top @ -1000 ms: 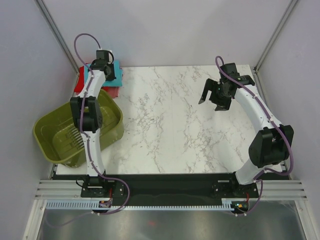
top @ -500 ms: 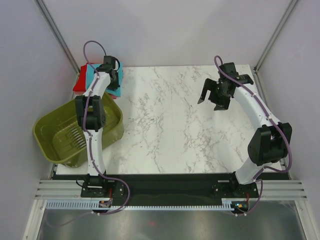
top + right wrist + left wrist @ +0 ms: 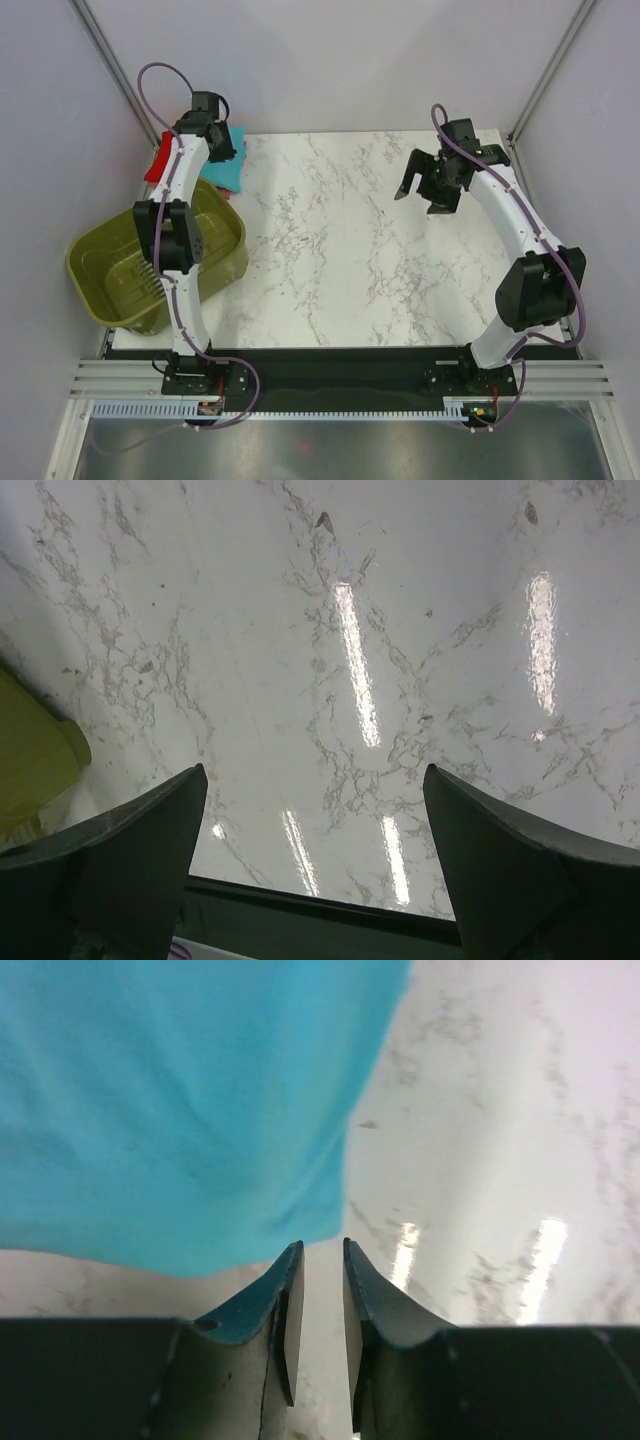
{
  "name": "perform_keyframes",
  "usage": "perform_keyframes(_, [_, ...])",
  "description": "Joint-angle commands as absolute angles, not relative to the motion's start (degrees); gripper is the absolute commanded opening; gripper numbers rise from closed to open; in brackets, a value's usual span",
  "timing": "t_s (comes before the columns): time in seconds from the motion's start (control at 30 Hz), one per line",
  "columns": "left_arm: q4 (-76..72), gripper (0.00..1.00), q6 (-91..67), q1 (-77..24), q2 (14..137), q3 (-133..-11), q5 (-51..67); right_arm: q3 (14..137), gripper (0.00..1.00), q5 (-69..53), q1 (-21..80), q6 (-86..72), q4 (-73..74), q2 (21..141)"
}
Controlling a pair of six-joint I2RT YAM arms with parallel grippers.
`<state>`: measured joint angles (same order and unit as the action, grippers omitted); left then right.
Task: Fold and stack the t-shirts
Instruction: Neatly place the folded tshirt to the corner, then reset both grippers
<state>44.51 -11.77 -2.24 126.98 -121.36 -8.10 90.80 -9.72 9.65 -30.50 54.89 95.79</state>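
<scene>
The turquoise t-shirt (image 3: 233, 172) lies folded at the table's far left corner, on top of the red t-shirt (image 3: 158, 162), whose edges stick out to the left and near side. My left gripper (image 3: 221, 150) hovers over this stack. In the left wrist view the turquoise cloth (image 3: 170, 1110) fills the upper left, and the left gripper (image 3: 322, 1248) is shut to a thin gap with nothing between the fingers, just off the cloth's edge. My right gripper (image 3: 424, 188) is wide open and empty above the bare far right of the table (image 3: 315, 772).
An olive-green slotted basket (image 3: 120, 265) hangs over the table's left edge, near the left arm; its corner shows in the right wrist view (image 3: 30, 760). The white marble table (image 3: 340, 240) has metal frame posts at its far corners.
My left wrist has swung back and to the left over the stack, showing more of the turquoise shirt. The right arm has barely moved.
</scene>
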Motion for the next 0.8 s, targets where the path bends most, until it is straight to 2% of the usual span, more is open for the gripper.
perform_keyframes(0.0, [44.6, 0.31, -19.8, -4.0, 121.3, -123.1, 5.5, 94.9, 0.98, -10.0, 9.8, -31.9, 54.4, 95.5])
perform_keyframes(0.3, [42.8, 0.4, -23.0, -12.7, 107.1, -113.7, 19.1, 99.3, 0.98, -9.4, 9.9, -32.9, 53.5, 94.1])
perform_keyframes(0.4, [41.0, 0.48, -24.5, -13.7, 100.8, -108.5, 22.1, 99.1, 0.98, -7.5, 9.9, -33.0, 52.9, 91.3])
perform_keyframes(0.43, [40.3, 0.59, -25.0, -13.8, 99.1, -107.1, 22.9, 98.8, 0.98, -7.4, 9.9, -32.9, 52.0, 90.6])
perform_keyframes(0.53, [38.3, 1.0, -25.2, -14.6, 94.3, -102.1, 25.6, 97.9, 0.98, -8.9, 9.9, -33.7, 50.2, 88.3])
perform_keyframes(0.77, [36.4, 1.0, -24.6, -15.6, 87.5, -96.1, 27.5, 92.3, 0.98, -10.9, 9.9, -37.5, 43.0, 82.2])
